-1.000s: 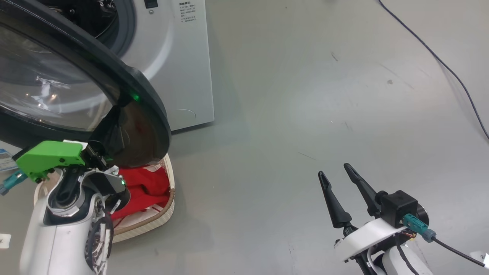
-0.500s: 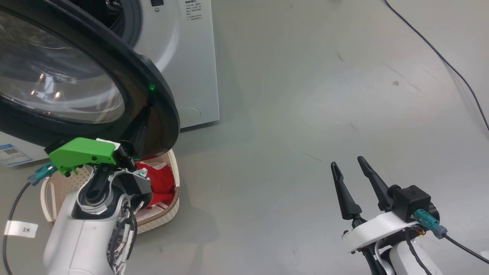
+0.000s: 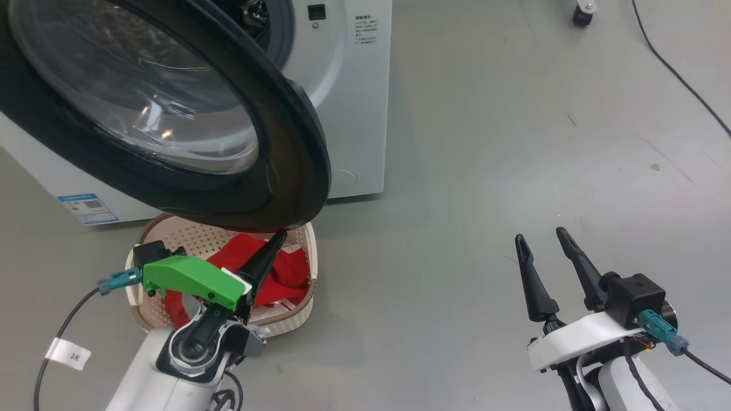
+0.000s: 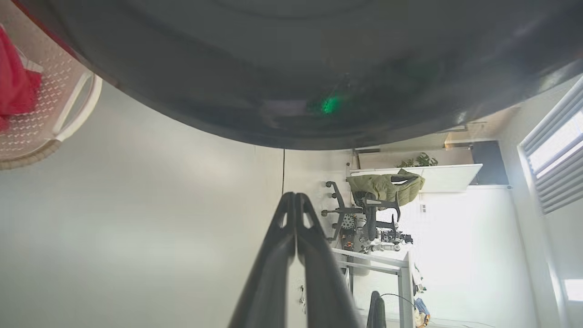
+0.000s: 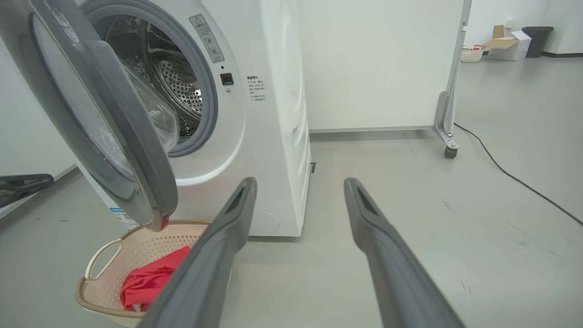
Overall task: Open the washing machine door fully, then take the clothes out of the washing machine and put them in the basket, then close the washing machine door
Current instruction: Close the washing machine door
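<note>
head view: the washing machine door [image 3: 288, 171] stands swung out from the white washing machine [image 3: 348, 85], and its black rim hangs over the back part of the basket [image 3: 191, 235] on the grey floor [image 3: 485, 171]. the red clothes [image 3: 277, 277] lie inside the basket. the left claw [image 3: 277, 238] has its two dark fingers pressed together with nothing between them, and its tip points up, just under the lower rim of the door. the right claw [image 3: 541, 235] is well apart at the lower right, above bare floor, fingers spread and empty.

left wrist view: the shut fingers [image 4: 296, 214] point toward the dark rim of the door [image 4: 273, 68], and a gap shows between tip and rim. the basket [image 4: 75, 107] with red cloth is at the upper left edge.

right wrist view: the spread fingers [image 5: 227, 218] frame the machine's lower right corner and bare floor. the door is half open, the steel drum [image 5: 180, 86] shows behind it, and the basket with the clothes sits on the floor under the door edge.
</note>
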{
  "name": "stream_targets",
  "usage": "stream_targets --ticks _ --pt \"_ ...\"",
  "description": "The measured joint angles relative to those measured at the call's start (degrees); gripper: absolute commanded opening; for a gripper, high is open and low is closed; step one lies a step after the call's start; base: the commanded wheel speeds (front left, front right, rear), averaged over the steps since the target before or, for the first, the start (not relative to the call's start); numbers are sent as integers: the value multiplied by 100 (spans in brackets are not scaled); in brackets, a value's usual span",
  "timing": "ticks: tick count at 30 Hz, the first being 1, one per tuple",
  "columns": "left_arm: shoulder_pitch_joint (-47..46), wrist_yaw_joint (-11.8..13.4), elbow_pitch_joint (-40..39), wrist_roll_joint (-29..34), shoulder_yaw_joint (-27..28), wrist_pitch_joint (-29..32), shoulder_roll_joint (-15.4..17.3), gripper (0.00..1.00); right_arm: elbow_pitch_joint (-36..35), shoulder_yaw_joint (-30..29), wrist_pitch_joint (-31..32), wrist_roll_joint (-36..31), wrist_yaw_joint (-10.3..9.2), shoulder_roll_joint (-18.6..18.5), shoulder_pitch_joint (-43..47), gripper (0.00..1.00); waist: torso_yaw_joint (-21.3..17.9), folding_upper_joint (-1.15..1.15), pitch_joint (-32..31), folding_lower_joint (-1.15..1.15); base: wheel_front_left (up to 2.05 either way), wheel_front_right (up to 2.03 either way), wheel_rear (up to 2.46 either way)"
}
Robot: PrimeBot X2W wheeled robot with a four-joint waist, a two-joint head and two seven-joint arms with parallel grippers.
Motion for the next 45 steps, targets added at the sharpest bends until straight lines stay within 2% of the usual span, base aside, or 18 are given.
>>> stream_targets --ticks 8,13,17,19,28,32,36,45 --pt "336 -146 -66 882 -380 -204 407 0 -47 -58 -3 -15 0 -66 128 100 495 0 -212 0 0 0 0" --pt "418 -192 -237 1736 -485 -775 736 0 -76 -63 -3 -16 0 -67 227 100 769 0 -343 0 0 0 0" --pt "428 -197 -344 2773 -719 -1323 1173 0 -123 -65 -3 -20 1 -68 242 100 967 0 -431 0 0 0 0" --pt "445 -198 -375 2914 -727 -1461 1235 0 -134 -69 -3 -31 1 -68 242 100 1012 0 -449 0 0 0 0" --pt "798 -240 -438 3718 -893 -2476 1249 0 -181 -75 -3 -67 8 -62 292 100 1338 0 -581 0 0 0 0" --pt "851 -238 -475 4285 -987 -2933 1315 0 -178 -53 -3 -67 8 -48 349 100 1430 0 -654 0 0 0 0" --pt "964 -208 -524 4607 -998 -2938 1363 0 -175 -13 -3 -68 9 -22 360 100 1495 0 -726 0 0 0 0" --pt "1179 80 -735 5203 -668 -2931 1340 0 -176 15 -3 -75 25 -11 438 100 1552 0 -787 0 0 0 0"
